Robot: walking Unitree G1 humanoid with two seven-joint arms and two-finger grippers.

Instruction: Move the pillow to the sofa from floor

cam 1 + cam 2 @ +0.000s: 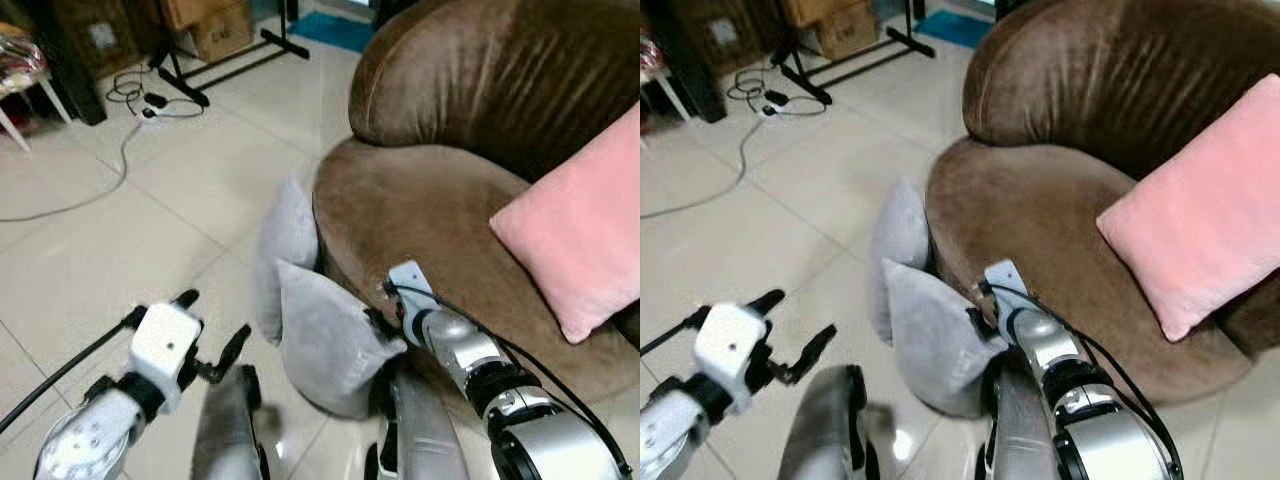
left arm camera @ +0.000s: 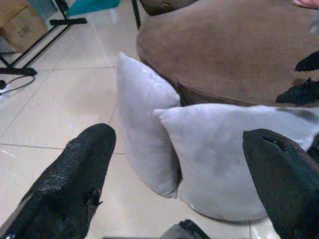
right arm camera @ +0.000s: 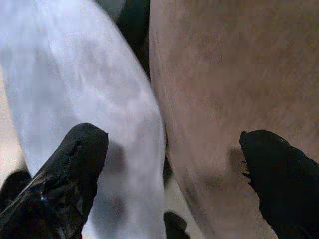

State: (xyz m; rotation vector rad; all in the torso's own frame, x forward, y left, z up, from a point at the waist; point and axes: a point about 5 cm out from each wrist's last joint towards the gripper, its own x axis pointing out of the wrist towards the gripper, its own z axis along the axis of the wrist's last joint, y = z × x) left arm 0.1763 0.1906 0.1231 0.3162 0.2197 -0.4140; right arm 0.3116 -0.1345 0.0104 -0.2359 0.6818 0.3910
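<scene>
Two grey pillows stand on the tiled floor, leaning against the front of the brown sofa (image 1: 420,200). The near pillow (image 1: 325,340) overlaps the far pillow (image 1: 285,235). My right gripper (image 1: 380,308) is open at the near pillow's upper corner. One finger (image 3: 75,159) is over the pillow and the other finger (image 3: 274,169) is over the sofa's seat edge. My left gripper (image 1: 215,318) is open above the floor, left of both pillows and apart from them. It points at the near pillow (image 2: 234,154). A pink pillow (image 1: 585,230) rests on the sofa against its back.
A white cable and power strip (image 1: 150,105) lie on the floor at the back left. Beside them are a black stand base (image 1: 230,60) and a cardboard box (image 1: 215,25). My own legs (image 1: 230,430) show at the bottom. Open tiles spread to the left.
</scene>
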